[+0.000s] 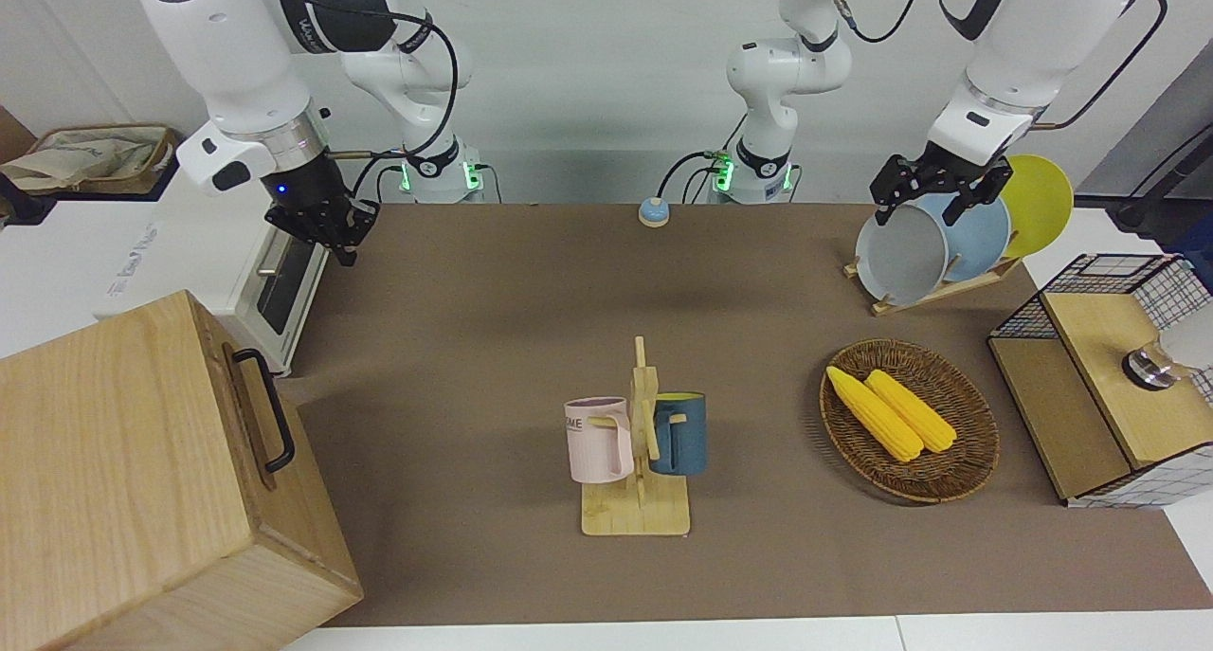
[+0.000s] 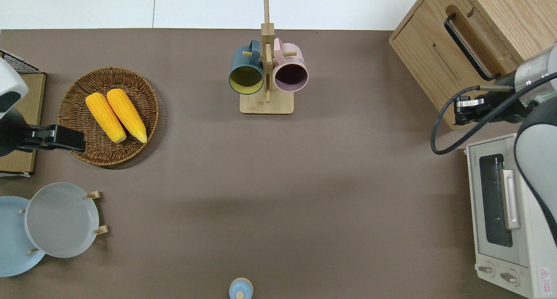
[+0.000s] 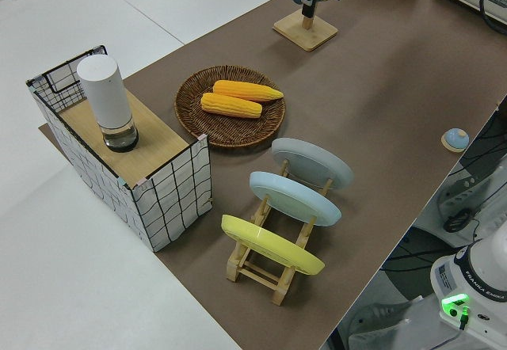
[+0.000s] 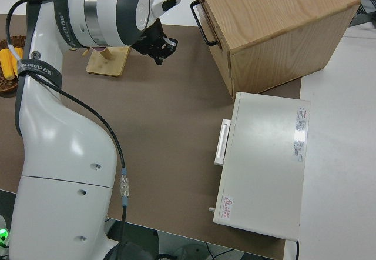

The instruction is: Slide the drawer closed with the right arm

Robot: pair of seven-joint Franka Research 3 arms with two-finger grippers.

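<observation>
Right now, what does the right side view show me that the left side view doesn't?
Only the right side view shows the drawer with its black handle, the white toaster oven and the right gripper. Only the left side view shows the wire-mesh cabinet and the plates in their rack. Both show the corn and the mug stand's base.

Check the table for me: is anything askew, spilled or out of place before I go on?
Nothing is spilled or damaged. The drawer in the wood cabinet appears flush with the front. The right gripper hangs apart from its handle. Mugs, plates and corn sit tidily in their holders.
</observation>
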